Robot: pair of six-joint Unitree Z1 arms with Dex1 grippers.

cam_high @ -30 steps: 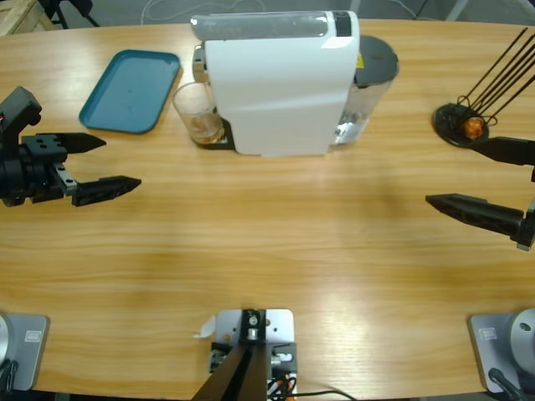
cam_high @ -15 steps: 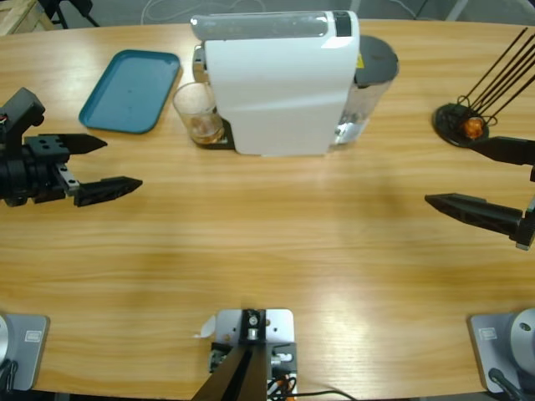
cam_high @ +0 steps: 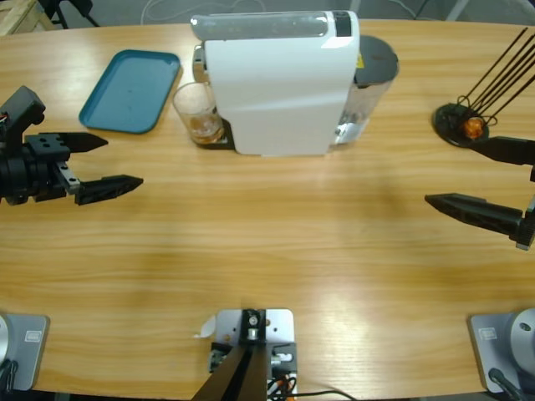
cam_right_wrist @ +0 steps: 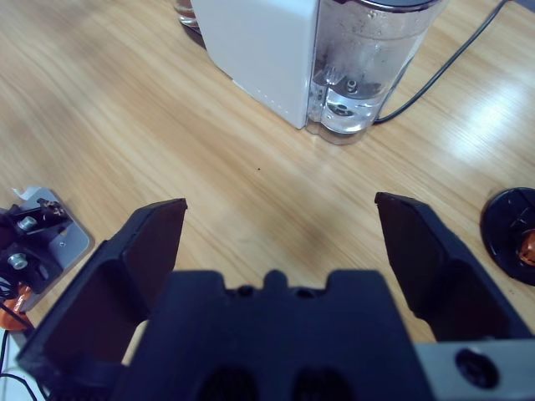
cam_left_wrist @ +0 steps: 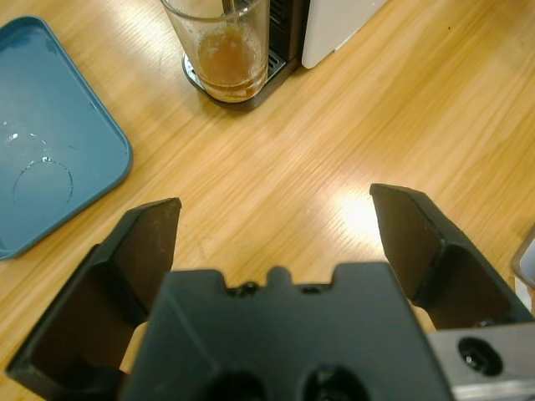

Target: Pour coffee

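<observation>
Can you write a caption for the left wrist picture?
Open left gripper faces a glass of coffee beside a blue tray.

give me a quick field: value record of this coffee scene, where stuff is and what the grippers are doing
glass: upright on the coffee machine's black drip stand, apart from both grippers
coffee: shallow brown layer in the glass bottom
coffee machine: white, at the table's far middle
water tank: clear, on the machine's side
tray: teal, beside the glass, nothing on it
left gripper: open, empty, pointing toward the glass
right gripper: open, empty
wire rack: black, holds a small orange object

Left gripper point(cam_high: 113, 161) and right gripper point(cam_high: 468, 177): jaws spread wide, holding nothing.
</observation>
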